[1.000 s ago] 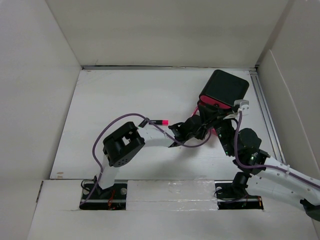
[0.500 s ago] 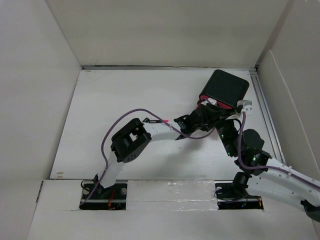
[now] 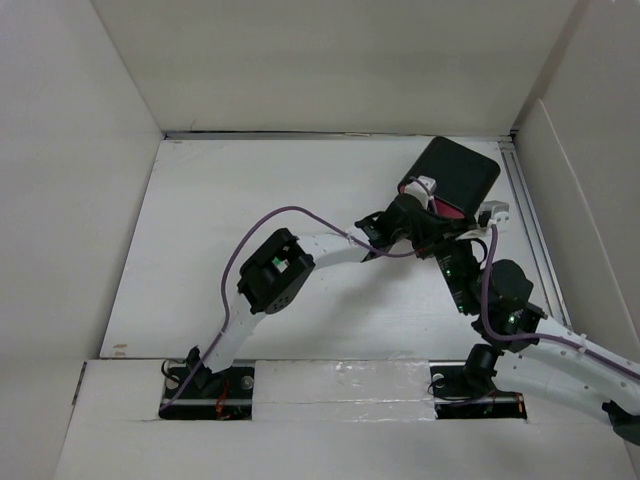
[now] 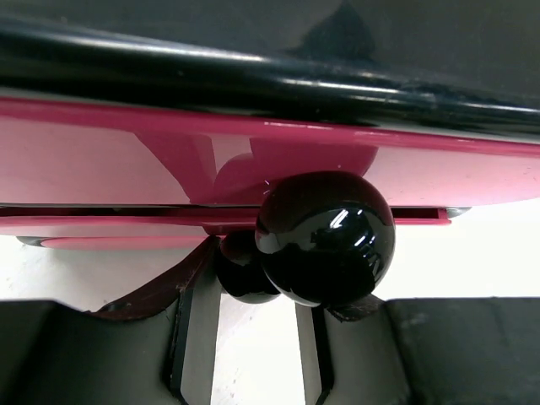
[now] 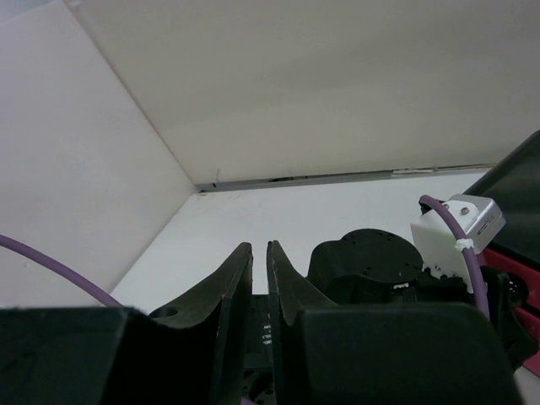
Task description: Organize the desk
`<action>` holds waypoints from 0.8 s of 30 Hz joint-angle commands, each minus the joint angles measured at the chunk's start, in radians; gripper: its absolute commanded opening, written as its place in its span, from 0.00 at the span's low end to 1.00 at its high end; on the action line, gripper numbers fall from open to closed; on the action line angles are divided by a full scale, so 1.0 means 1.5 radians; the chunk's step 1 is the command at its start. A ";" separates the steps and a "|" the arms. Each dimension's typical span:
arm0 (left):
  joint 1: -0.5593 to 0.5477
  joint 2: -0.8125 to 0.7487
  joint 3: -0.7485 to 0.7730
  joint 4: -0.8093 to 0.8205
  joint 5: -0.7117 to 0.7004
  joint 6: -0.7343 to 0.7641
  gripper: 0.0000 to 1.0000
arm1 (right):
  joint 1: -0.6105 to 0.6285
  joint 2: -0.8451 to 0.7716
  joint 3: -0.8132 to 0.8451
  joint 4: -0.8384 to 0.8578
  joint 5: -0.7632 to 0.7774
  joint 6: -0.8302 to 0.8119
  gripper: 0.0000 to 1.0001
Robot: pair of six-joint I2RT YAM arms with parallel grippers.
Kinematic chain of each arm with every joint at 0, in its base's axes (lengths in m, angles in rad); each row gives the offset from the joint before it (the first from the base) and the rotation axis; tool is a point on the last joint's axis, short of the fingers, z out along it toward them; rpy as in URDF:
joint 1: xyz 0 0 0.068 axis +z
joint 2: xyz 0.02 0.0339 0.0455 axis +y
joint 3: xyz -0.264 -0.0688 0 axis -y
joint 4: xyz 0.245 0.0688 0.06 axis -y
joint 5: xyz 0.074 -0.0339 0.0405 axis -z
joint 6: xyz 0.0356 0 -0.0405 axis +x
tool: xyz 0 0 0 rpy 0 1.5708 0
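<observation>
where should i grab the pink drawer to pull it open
By the round black knob in the middle of the pink drawer front. Come straight at the front, with one finger on each side of the ball. It sticks out from the face, and the rest of that face looks flat.

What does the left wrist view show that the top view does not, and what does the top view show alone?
Only the left wrist view: a glossy black ball right in front of the pink drawer front. Whether the left tool grips it is unclear. Only the top view: the whole white desk, the left arm, the right arm and a purple cable. Both: the black box, its pink front and the left tool.
</observation>
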 commanded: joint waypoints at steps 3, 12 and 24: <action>0.003 0.007 0.069 0.051 -0.005 -0.016 0.23 | -0.001 -0.003 0.019 0.019 0.005 0.003 0.18; 0.003 -0.032 0.009 0.068 -0.005 -0.019 0.37 | -0.001 -0.006 0.014 0.025 0.012 0.003 0.20; 0.003 -0.222 -0.226 0.173 -0.022 -0.021 0.67 | -0.001 0.017 0.019 0.029 0.013 0.003 0.28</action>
